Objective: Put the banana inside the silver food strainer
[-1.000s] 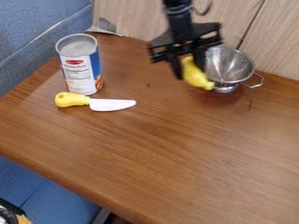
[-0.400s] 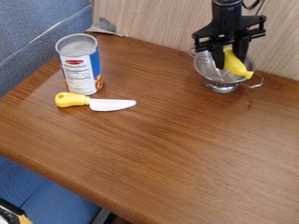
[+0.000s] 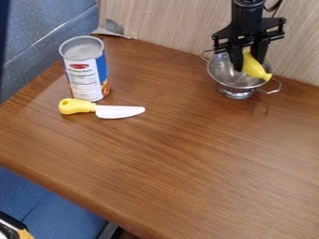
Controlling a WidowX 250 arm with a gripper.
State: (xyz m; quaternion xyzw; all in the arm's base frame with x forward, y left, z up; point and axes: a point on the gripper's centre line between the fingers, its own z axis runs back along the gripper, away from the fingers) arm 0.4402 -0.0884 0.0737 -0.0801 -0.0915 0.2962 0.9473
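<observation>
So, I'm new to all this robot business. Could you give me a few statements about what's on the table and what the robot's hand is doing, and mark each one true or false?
1. The robot's hand holds the yellow banana at the silver strainer. True.
2. The knife with the yellow handle lies near the can. True.
3. The can lies on its side. False: it stands upright.
4. The strainer is turned upside down. False: its bowl opens upward.
5. The knife's blade is white. True.
6. The knife is inside the strainer. False: it lies on the wooden table.
</observation>
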